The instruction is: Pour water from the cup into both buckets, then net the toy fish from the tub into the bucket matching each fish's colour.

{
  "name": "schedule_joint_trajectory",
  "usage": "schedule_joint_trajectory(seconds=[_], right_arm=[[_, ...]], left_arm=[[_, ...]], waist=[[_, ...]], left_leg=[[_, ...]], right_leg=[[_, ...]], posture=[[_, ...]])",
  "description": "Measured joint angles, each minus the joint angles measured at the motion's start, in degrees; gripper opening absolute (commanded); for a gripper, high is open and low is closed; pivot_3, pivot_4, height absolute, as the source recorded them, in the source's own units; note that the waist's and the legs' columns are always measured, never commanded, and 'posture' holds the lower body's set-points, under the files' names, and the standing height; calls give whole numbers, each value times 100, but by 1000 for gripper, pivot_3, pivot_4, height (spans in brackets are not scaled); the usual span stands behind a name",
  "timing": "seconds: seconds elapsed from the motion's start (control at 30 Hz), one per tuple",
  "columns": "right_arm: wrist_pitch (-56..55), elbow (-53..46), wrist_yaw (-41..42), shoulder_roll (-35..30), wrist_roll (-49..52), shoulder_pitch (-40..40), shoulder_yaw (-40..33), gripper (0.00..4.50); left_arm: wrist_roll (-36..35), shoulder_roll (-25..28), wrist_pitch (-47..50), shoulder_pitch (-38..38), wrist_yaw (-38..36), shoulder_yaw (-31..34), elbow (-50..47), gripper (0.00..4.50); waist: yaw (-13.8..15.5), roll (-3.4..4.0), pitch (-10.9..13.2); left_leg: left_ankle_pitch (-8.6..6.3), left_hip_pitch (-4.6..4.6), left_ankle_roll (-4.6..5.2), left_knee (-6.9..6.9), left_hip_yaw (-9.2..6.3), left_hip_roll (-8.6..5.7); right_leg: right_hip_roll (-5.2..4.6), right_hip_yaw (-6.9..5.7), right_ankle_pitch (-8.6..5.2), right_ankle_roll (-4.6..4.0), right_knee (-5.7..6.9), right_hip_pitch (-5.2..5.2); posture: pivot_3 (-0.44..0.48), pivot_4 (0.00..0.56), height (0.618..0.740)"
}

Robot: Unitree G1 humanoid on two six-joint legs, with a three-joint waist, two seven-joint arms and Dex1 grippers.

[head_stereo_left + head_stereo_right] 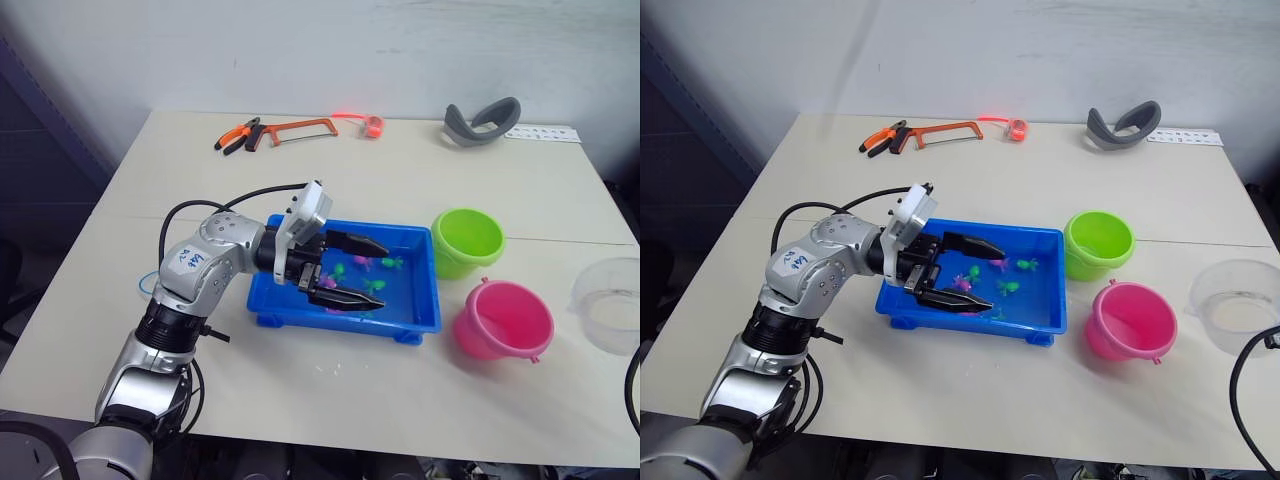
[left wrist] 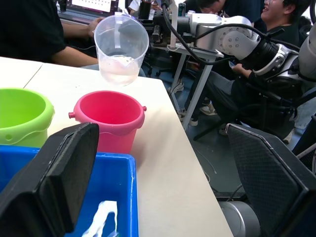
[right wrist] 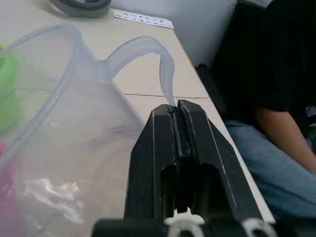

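Black fingers of the right gripper [image 3: 177, 163] are pinched together on the handle of the wide clear plastic cup [image 1: 1238, 305], held near the table's right edge just beside the hot pink bucket [image 1: 1132, 321]; the left gripper [image 1: 962, 272] hangs spread apart over the shallow blue tub [image 1: 1045, 285] of small fish. Pouring well probably means centring the cup's lip over the pink bucket, then the lime green bucket [image 1: 1098, 241], and tipping slowly.

Left gripper [image 1: 352, 271] sits spread wide over the tub [image 1: 420, 322], blocking its near-left end; buckets [image 1: 466, 240] crowd the right, open table up front.
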Motion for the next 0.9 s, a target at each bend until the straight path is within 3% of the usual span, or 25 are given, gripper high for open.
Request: schedule_joint_trajectory(seconds=[0.9], right_arm=[[-531, -232, 101, -18, -1861, -94, 563, 10]], left_arm=[[80, -62, -37, 0, -50, -2, 6, 4500]], waist=[[4, 0, 0]], left_leg=[[0, 0, 0, 3, 0, -1]], right_leg=[[0, 0, 0, 0, 1, 0]], posture=[[0, 150, 740]])
